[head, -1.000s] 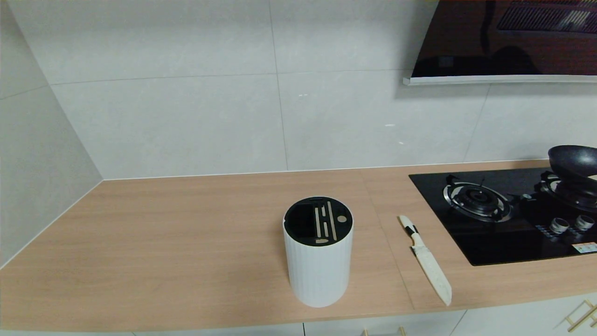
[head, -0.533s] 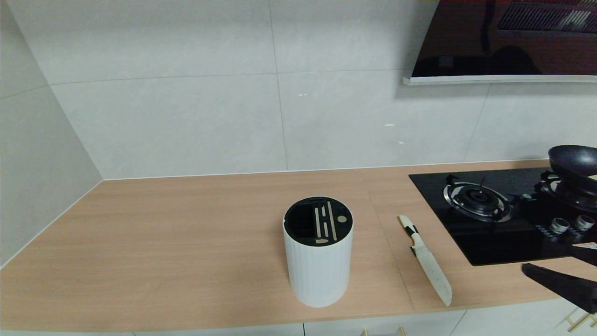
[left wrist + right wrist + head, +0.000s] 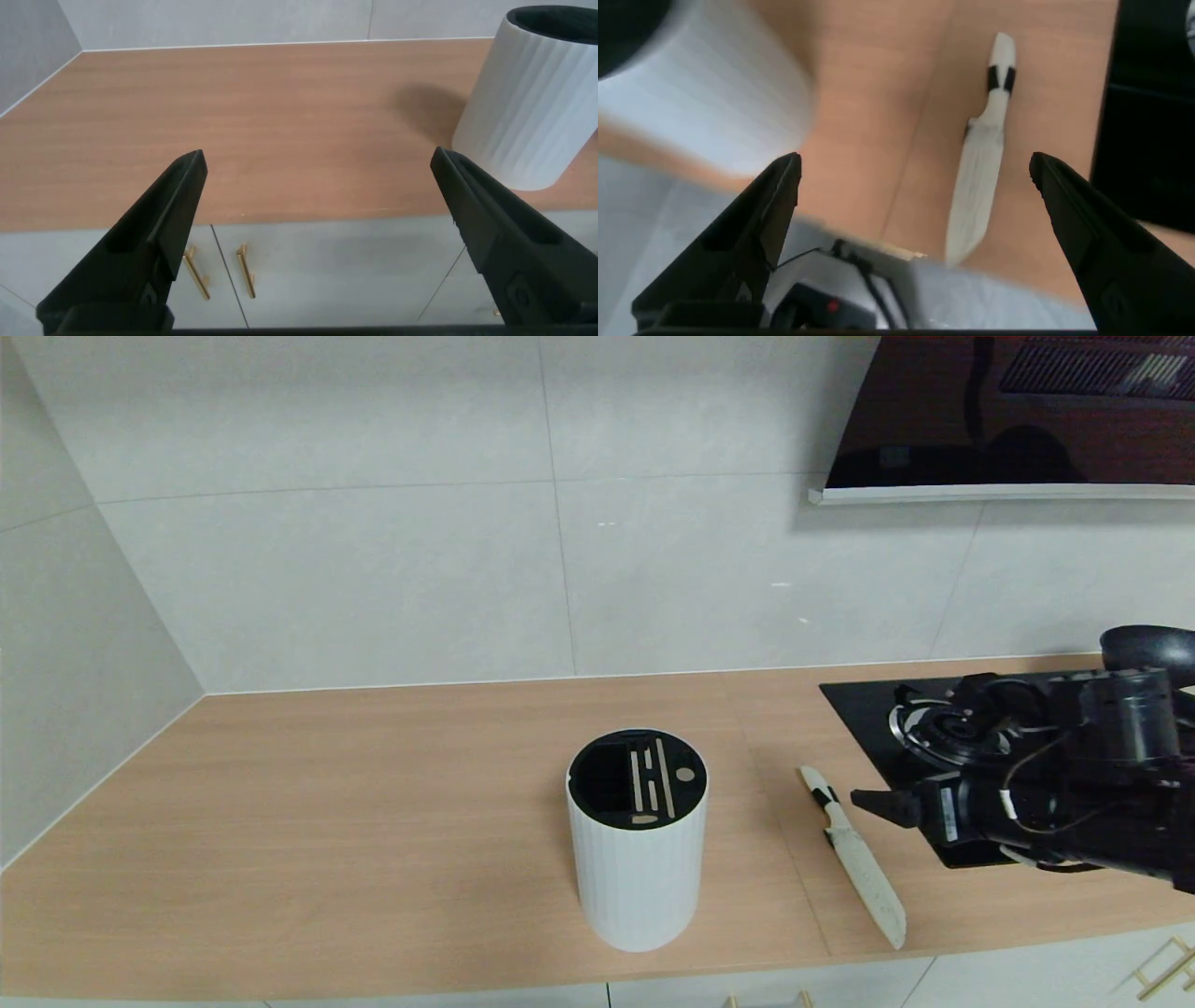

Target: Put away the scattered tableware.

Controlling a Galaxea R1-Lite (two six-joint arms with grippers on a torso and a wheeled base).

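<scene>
A white knife (image 3: 851, 854) with a black band on its handle lies flat on the wooden counter (image 3: 373, 803), blade toward the front edge. Left of it stands a white ribbed knife holder (image 3: 637, 840) with a slotted black top. My right gripper (image 3: 882, 807) hovers just right of the knife's handle, over the hob's left edge. In the right wrist view it (image 3: 913, 168) is open, with the knife (image 3: 985, 159) below between the fingers and the holder (image 3: 710, 84) off to one side. My left gripper (image 3: 318, 161) is open and empty at the counter's front edge, near the holder (image 3: 537, 93).
A black gas hob (image 3: 920, 728) takes up the counter's right end, with a dark pan (image 3: 1144, 653) on its far burner. A range hood (image 3: 1008, 420) hangs above it. Tiled walls close the back and left. Cabinet handles (image 3: 245, 271) show below the counter edge.
My right arm has come in from the lower right and moved down over the counter, ending beside the knife's handle. Knife and holder have not moved.
</scene>
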